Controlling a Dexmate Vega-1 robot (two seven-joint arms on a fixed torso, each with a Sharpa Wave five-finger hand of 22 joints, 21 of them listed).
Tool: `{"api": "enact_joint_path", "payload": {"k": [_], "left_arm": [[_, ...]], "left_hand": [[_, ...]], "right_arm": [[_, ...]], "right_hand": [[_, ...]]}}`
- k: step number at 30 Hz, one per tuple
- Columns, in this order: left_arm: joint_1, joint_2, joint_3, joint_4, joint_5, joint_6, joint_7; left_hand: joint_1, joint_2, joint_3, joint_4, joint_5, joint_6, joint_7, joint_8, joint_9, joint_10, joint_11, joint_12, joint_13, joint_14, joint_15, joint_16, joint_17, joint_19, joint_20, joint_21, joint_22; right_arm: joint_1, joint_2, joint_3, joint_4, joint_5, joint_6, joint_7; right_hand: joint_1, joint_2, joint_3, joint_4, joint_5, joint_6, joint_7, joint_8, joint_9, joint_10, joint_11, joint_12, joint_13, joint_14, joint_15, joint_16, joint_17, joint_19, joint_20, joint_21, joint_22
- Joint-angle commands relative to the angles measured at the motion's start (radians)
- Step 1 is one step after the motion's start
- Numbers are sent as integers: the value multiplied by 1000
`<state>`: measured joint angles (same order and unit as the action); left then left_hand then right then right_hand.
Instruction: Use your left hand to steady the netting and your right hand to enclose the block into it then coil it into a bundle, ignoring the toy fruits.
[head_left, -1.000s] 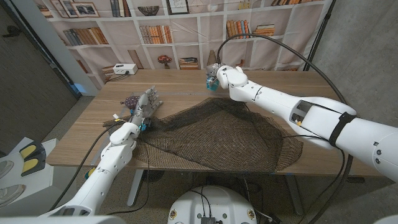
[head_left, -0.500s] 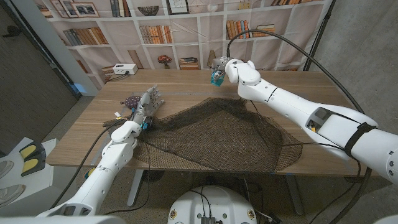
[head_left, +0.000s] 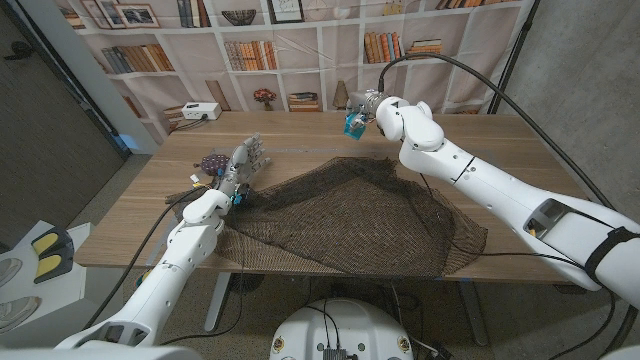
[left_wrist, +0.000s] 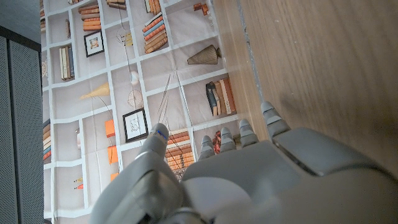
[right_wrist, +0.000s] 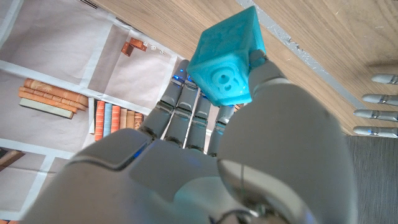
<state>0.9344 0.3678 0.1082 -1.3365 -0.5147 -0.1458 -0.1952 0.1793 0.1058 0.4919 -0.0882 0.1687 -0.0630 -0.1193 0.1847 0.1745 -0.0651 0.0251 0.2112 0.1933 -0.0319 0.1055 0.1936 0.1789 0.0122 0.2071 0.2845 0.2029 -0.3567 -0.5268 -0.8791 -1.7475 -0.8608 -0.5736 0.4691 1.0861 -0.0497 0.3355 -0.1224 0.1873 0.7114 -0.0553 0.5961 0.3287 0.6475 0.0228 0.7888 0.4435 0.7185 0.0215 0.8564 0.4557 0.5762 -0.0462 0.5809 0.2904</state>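
Observation:
The dark netting (head_left: 350, 215) lies spread over the middle of the wooden table (head_left: 300, 135). My right hand (head_left: 368, 108) is raised over the table's far side, beyond the netting's far edge, and grips a cyan block (head_left: 352, 124). In the right wrist view the block (right_wrist: 227, 59) sits between the thumb and the fingers (right_wrist: 186, 106). My left hand (head_left: 240, 165) is at the netting's left corner with its fingers spread and nothing in them. The left wrist view looks along the palm side of the left hand (left_wrist: 249, 180) over bare wood.
A purple toy fruit (head_left: 210, 162) lies on the table just left of my left hand. A white box (head_left: 200, 110) stands at the far left corner. A bookshelf backdrop (head_left: 300, 40) hangs behind the table. The netting's near edge reaches the table's front edge.
My right hand has carried the cyan block a little to the right and farther back. My left hand has shifted slightly up and right by the netting's corner.

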Motion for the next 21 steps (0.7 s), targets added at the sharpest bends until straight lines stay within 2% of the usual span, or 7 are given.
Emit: {"api": "enact_joint_path", "payload": {"k": [1,14,21], "left_arm": [[9,3,14,-38,10,19,10],[-4,0,35,-50,22,31,12],[-24,-2,47,-35,24,34,-4]], "left_hand": [[-11,0,1,4,6,-3,-2,0,3,0,1,2,1,3,1,-5,3,3,6,-2,1],[-11,-1,1,4,6,-2,-3,0,3,2,1,3,1,5,0,-5,3,3,7,-3,1],[-12,-1,2,3,6,-2,-3,0,3,2,0,2,1,5,1,-5,2,4,7,-4,1]], "right_arm": [[-116,-76,77,-175,-44,-1,47],[-234,-138,150,-329,-107,-24,115],[-292,-150,174,-394,-149,-36,156]], "right_hand": [[242,239,2,8,-2,25,-13,5,27,98,-89,3,2,168,-248,12,364,-6,-1,10,1],[245,240,0,12,-2,27,-12,0,16,99,-89,0,0,167,-247,0,363,-20,4,25,-1],[245,239,-1,13,-3,29,-12,-1,11,103,-88,-1,-2,169,-247,-3,364,-27,6,32,-3]]}}
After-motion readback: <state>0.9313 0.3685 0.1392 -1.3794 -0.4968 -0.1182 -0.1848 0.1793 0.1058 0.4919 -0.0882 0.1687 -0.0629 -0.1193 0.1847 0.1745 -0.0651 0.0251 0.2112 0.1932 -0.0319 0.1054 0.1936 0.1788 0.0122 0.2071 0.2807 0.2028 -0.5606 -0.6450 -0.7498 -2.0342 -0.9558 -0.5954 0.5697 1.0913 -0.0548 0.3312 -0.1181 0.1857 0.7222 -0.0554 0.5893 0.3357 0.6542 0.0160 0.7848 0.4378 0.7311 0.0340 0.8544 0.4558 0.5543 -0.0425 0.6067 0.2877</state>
